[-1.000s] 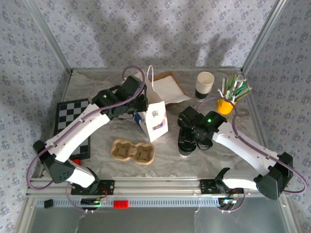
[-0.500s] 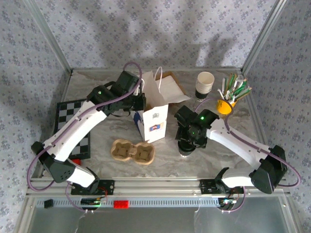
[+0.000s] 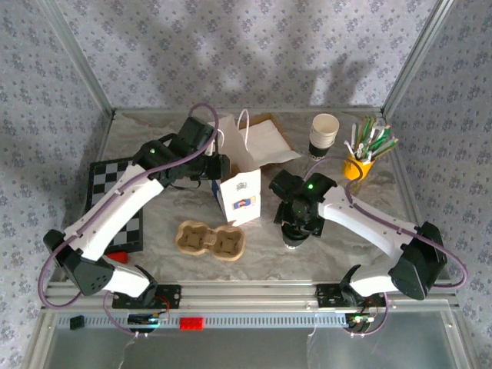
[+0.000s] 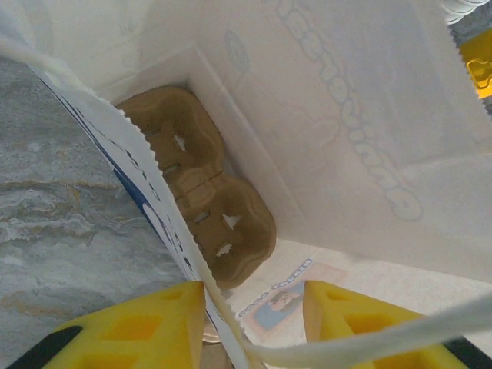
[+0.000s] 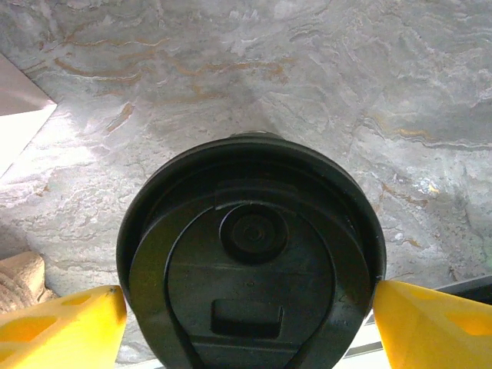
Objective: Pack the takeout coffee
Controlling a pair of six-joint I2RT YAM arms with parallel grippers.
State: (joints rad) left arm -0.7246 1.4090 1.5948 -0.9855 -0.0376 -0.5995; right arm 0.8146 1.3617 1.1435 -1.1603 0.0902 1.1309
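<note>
Currently the takeout coffee [image 3: 290,242] is standing on the marbled table [image 5: 323,69], just right of the white bag [image 3: 240,196]. Right gripper [image 5: 250,307] is flanking its black lid [image 5: 250,231], fingers at the rim; whether they are clamping it, cannot tell. Left gripper [image 4: 254,323] is straddling the bag's wall, jaws apart; a cardboard carrier [image 4: 196,192] is lying inside.

Pale floral-patterned walls [image 3: 246,46] and slanting metal posts [image 3: 75,55] enclose a grey marbled table [image 3: 265,257].
</note>
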